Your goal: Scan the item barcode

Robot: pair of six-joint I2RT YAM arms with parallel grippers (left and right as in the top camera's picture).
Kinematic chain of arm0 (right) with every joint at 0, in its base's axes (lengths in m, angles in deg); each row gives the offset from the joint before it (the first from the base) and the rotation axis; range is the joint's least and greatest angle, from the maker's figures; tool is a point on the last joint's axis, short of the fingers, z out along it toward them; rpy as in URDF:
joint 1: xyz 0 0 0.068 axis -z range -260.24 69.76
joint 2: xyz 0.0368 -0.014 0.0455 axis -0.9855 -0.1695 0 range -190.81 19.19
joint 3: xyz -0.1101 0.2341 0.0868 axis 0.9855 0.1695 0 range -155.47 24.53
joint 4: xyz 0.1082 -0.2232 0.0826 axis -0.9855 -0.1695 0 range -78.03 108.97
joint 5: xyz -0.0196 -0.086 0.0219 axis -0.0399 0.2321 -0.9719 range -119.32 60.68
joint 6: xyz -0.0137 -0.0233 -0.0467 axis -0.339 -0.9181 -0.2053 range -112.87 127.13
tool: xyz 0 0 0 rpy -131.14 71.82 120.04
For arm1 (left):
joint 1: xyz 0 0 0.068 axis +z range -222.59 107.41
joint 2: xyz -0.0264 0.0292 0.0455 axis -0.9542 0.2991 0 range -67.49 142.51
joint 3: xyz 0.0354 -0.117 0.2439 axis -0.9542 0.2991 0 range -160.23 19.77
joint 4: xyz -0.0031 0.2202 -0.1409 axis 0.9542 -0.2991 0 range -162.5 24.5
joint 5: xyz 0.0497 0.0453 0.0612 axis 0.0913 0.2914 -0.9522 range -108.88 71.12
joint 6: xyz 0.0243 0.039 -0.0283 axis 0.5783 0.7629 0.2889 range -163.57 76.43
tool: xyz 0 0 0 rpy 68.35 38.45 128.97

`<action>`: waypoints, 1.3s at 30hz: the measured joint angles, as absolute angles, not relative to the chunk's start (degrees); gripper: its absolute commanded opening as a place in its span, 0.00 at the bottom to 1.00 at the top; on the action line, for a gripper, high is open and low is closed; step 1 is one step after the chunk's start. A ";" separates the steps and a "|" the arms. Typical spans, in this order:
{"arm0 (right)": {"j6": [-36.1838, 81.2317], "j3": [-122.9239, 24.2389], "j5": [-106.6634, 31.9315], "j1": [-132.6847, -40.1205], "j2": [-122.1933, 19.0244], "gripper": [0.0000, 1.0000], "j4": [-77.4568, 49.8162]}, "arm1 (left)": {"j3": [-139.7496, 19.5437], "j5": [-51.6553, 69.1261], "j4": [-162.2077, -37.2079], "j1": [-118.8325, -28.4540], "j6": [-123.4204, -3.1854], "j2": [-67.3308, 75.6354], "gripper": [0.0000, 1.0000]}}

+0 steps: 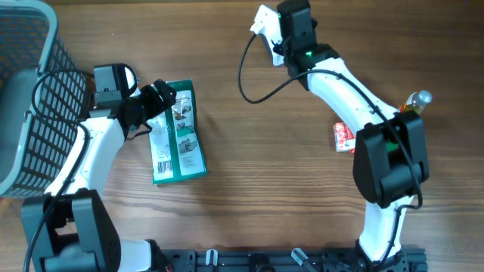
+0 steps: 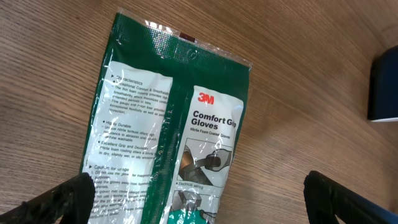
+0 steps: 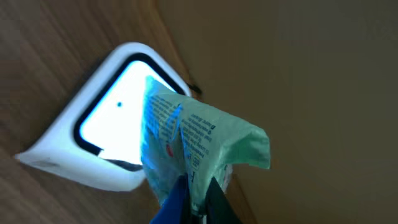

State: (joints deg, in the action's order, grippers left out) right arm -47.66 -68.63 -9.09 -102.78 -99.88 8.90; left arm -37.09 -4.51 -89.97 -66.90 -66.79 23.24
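My right gripper [image 3: 198, 199] is shut on the lower edge of a pale green printed packet [image 3: 199, 134]. It holds the packet upright right in front of the lit window of a white barcode scanner [image 3: 106, 118]. From overhead, that scanner [image 1: 263, 21] sits at the table's far edge with the right gripper [image 1: 278, 47] beside it, and the packet is hidden under the wrist. My left gripper [image 2: 202, 205] hangs wide open over a green 3M gloves pack [image 2: 174, 124] lying flat on the table, with one finger [image 2: 56, 202] at each side. No barcode is legible.
A grey mesh basket [image 1: 30, 91] stands at the far left. On the right, a small red and white packet [image 1: 344, 136] and a bottle with a silver cap [image 1: 417, 100] lie beside the right arm's forearm. The gloves pack [image 1: 180, 140] lies left of centre.
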 measured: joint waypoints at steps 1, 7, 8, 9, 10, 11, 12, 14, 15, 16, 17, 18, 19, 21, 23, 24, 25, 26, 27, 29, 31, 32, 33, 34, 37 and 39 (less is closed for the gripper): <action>-47.64 -68.63 -9.64 -103.27 -99.88 0.04 7.85 | -37.09 -4.51 -89.97 -66.90 -66.79 23.24 1.00; -46.54 -68.63 -11.30 -103.83 -99.88 0.04 2.61 | -37.09 -4.51 -89.97 -66.90 -66.77 23.24 1.00; -46.26 -68.63 -11.91 -103.83 -99.88 0.04 0.70 | -37.09 -4.51 -89.97 -66.90 -66.77 23.24 1.00; -46.08 -68.63 -12.55 -103.83 -99.88 0.04 -0.17 | -37.09 -4.49 -89.97 -66.90 -66.77 23.24 1.00; -45.84 -68.63 -13.40 -103.83 -99.88 0.04 -1.02 | -37.09 -4.51 -89.97 -66.90 -66.77 23.24 1.00; -45.58 -68.63 -14.21 -103.83 -99.88 0.04 -1.81 | -37.09 -4.51 -89.97 -66.90 -66.77 23.24 1.00; -45.15 -68.63 -14.78 -103.83 -99.88 0.04 -2.14 | -37.09 -4.51 -89.97 -66.90 -66.77 23.24 1.00; -44.31 -68.63 -15.72 -103.83 -99.88 0.04 -3.06 | -37.09 -4.51 -89.97 -66.90 -66.77 23.24 1.00; -44.03 -68.63 -16.26 -103.83 -99.88 0.05 -3.47 | -37.09 -4.51 -89.97 -66.90 -66.77 23.24 1.00; -43.81 -68.63 -16.55 -103.83 -99.88 0.04 -3.69 | -37.09 -4.51 -89.97 -66.90 -66.79 23.24 1.00; -43.64 -68.63 -16.83 -103.81 -99.88 0.04 -3.71 | -37.09 -4.51 -89.97 -66.90 -66.77 23.24 1.00; -43.20 -68.63 -16.92 -103.77 -99.88 0.04 -3.54 | -37.09 -4.51 -89.97 -66.90 -66.79 23.24 1.00; -42.11 -68.63 -16.85 -103.77 -99.88 0.04 -3.08 | -37.09 -4.51 -89.97 -66.90 -66.77 23.24 1.00; -39.20 -68.63 -15.96 -103.79 -99.75 0.04 -2.49 | -37.09 -4.51 -89.97 -66.90 -66.79 23.24 1.00; -36.91 -68.63 -15.37 -103.77 -98.85 0.04 -3.58 | -37.09 -4.51 -89.97 -66.90 -66.79 23.24 1.00; -35.68 -68.61 -15.21 -103.77 -97.65 0.04 -5.35 | -37.09 -4.49 -89.97 -66.90 -66.77 23.24 1.00; -34.63 -68.61 -15.19 -103.77 -96.07 0.04 -7.41 | -37.09 -4.49 -89.99 -66.90 -66.77 23.24 1.00; -33.76 -68.61 -15.43 -103.72 -93.74 0.04 -9.83 | -37.09 -4.51 -89.95 -66.90 -66.77 23.24 1.00; -32.75 -68.63 -16.37 -103.72 -90.19 0.04 -15.19 | -37.09 -4.49 -89.97 -66.90 -66.77 23.24 1.00; -31.83 -69.00 -19.24 -103.72 -85.45 0.04 -23.54 | -37.09 -4.49 -89.97 -66.90 -66.77 23.24 1.00; -30.35 -69.40 -24.02 -103.70 -81.76 0.04 -34.95 | -37.09 -4.51 -89.99 -66.90 -66.79 23.24 1.00; -29.56 -69.51 -26.69 -103.72 -80.91 0.04 -39.73 | -37.09 -4.51 -89.93 -66.90 -66.77 23.24 1.00; -28.29 -69.42 -30.34 -103.72 -80.71 0.04 -45.87 | -37.09 -4.51 -90.01 -66.90 -66.77 23.24 1.00; -27.05 -68.83 -32.77 -103.72 -80.88 0.04 -49.31 | -37.09 -4.49 -89.97 -66.90 -66.79 23.24 1.00; -22.87 -65.68 -37.27 -103.72 -81.26 0.04 -55.10 | -37.09 -4.49 -89.97 -66.90 -66.77 23.24 1.00; -21.30 -63.01 -38.38 -103.72 -81.26 0.04 -55.64 | -37.09 -4.49 -89.97 -66.90 -66.79 23.24 1.00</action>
